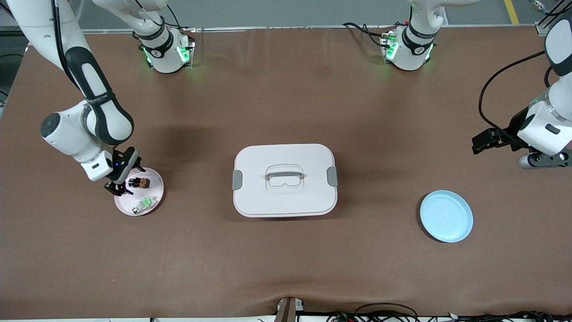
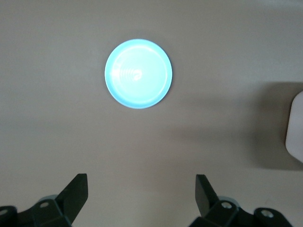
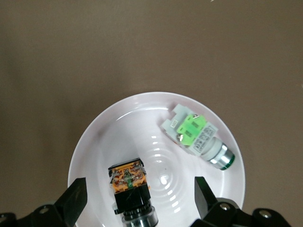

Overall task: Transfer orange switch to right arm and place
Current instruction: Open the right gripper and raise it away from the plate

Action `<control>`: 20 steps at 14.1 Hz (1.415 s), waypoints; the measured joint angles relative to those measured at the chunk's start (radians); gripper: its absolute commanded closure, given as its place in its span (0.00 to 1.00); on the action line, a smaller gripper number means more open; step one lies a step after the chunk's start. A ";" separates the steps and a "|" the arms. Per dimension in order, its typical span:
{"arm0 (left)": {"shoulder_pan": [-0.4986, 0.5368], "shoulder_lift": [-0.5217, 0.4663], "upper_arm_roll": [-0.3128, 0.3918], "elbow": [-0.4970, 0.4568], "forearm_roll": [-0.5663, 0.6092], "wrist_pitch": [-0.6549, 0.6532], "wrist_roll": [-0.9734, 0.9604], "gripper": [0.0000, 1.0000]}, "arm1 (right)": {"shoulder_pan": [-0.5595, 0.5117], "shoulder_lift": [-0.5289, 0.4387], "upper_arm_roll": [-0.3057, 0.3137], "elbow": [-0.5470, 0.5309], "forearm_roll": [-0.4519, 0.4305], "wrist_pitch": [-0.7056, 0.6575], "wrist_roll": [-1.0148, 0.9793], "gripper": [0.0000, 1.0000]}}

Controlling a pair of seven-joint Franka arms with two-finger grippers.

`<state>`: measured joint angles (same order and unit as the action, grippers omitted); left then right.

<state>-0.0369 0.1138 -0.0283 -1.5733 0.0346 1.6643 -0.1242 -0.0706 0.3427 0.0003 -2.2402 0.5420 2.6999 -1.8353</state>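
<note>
The orange switch (image 1: 139, 182), a stubby black part with an orange-brown face, lies on the pink plate (image 1: 154, 186) at the right arm's end of the table. My right gripper (image 1: 117, 188) hangs low over that plate, open. In the right wrist view the orange switch (image 3: 130, 187) sits between the spread fingers of my right gripper (image 3: 140, 189), untouched, on the plate (image 3: 118, 127). My left gripper (image 1: 480, 145) is open and empty over bare table at the left arm's end. It shows open in the left wrist view (image 2: 142, 187) too.
A green-and-silver part (image 1: 144, 205) lies on the same pink plate, nearer the front camera than the switch; it also shows in the right wrist view (image 3: 199, 136). A white lidded box (image 1: 284, 180) stands mid-table. A blue plate (image 1: 446, 216) (image 2: 138, 73) lies toward the left arm's end.
</note>
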 measured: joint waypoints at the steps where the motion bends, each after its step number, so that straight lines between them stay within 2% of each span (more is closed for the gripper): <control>1: 0.000 -0.006 0.000 0.005 0.000 -0.021 0.000 0.00 | -0.001 -0.011 -0.007 0.011 0.000 -0.034 0.028 0.00; 9: 0.000 -0.033 0.000 0.022 0.000 -0.073 0.000 0.00 | -0.002 -0.035 -0.047 0.074 -0.008 -0.162 0.164 0.00; 10: 0.000 -0.033 0.000 0.023 0.000 -0.077 0.000 0.00 | -0.002 -0.038 -0.050 0.088 -0.035 -0.189 0.207 0.00; 13: 0.000 -0.034 -0.001 0.034 0.000 -0.083 0.000 0.00 | -0.002 -0.064 -0.051 0.175 -0.225 -0.331 0.457 0.00; 15: -0.002 -0.034 -0.001 0.036 -0.001 -0.085 0.000 0.00 | 0.001 -0.082 -0.048 0.248 -0.317 -0.428 0.602 0.00; 20: -0.002 -0.015 0.003 0.046 -0.005 -0.085 0.000 0.00 | 0.001 -0.092 -0.050 0.459 -0.425 -0.652 0.766 0.00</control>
<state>-0.0386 0.0988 -0.0255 -1.5276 0.0293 1.5789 -0.1241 -0.0698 0.2508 -0.0496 -1.7815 0.1171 2.0475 -1.0693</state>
